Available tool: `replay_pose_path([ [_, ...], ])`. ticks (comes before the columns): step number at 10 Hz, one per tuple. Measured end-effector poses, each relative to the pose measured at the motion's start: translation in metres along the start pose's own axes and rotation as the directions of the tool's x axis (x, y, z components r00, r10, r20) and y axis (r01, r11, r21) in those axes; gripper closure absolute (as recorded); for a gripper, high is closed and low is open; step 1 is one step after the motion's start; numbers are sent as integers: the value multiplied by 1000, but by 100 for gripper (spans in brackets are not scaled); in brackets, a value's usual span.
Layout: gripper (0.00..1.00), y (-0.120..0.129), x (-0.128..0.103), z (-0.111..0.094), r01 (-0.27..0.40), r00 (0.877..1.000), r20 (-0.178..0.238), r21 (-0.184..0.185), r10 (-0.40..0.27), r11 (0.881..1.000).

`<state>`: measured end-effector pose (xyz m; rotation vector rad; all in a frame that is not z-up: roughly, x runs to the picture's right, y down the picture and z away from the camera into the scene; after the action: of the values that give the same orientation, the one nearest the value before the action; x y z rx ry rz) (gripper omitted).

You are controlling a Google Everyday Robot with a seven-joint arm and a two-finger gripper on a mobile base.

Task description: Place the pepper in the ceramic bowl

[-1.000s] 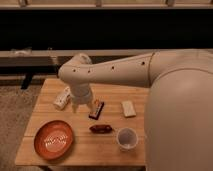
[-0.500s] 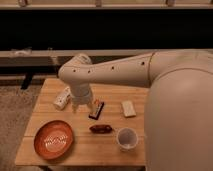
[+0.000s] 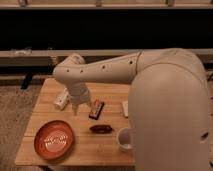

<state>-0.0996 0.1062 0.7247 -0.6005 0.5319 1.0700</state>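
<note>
Evidently the pepper (image 3: 101, 129) is not yet grasped: it lies to the right of the pincer (image 3: 75, 110), which is part open; a downward reach is called for.

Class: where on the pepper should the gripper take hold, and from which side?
Probably across its narrow middle, from above: the pepper lies flat on the table, long axis left-right in view, touching nothing else. The gripper hangs behind-left of it, beside the black-and-orange block.
</note>
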Motion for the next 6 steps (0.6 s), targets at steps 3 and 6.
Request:
replay_pose_path([
  [3,35,-17,7,15,319,947,-38,46,-318,947],
  [6,35,-42,29,37,438,899,-30,54,-437,897],
])
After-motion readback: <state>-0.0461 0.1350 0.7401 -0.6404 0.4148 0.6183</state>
